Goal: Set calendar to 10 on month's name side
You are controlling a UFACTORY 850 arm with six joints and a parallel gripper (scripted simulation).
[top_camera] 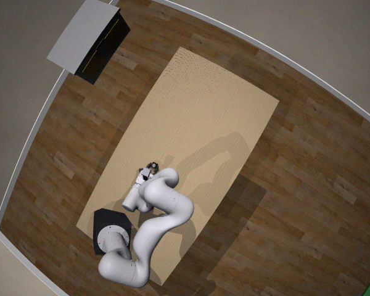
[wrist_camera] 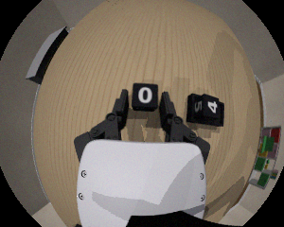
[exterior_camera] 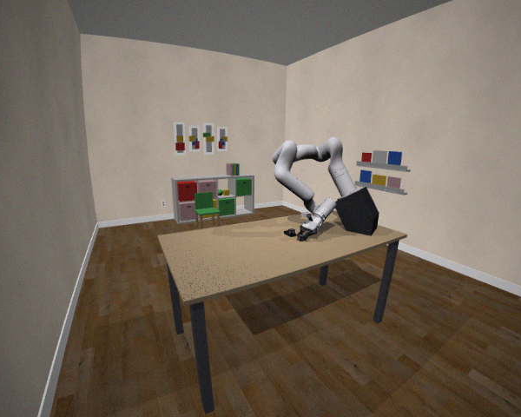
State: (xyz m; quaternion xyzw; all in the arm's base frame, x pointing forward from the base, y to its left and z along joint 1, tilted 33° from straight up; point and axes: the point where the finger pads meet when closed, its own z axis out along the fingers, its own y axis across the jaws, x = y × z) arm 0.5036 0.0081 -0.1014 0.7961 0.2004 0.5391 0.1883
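Note:
A black cube [wrist_camera: 145, 96] [top_camera: 154, 165] with a white 0 on its upper face stands on the wooden table [wrist_camera: 147, 52] [top_camera: 207, 111] [exterior_camera: 234, 255]. My gripper [wrist_camera: 144, 98] is half open, with one finger on each side of this cube and a visible gap on both sides. In the wrist view, right of the right finger, is a dark cluster holding the second cube [wrist_camera: 211, 107], which shows a turned 4 on top; a turned 5 shows left of it. The cluster also shows in the exterior view. The tray's outline and month name cannot be made out.
The arm's black base block [top_camera: 111, 216] [exterior_camera: 359, 213] stands at one end of the table. The arm [top_camera: 169, 197] [exterior_camera: 296, 179] bends over the table and hides the second cube in the top view. A cabinet [top_camera: 86, 38] and a shelf unit [exterior_camera: 214, 197] stand off the table.

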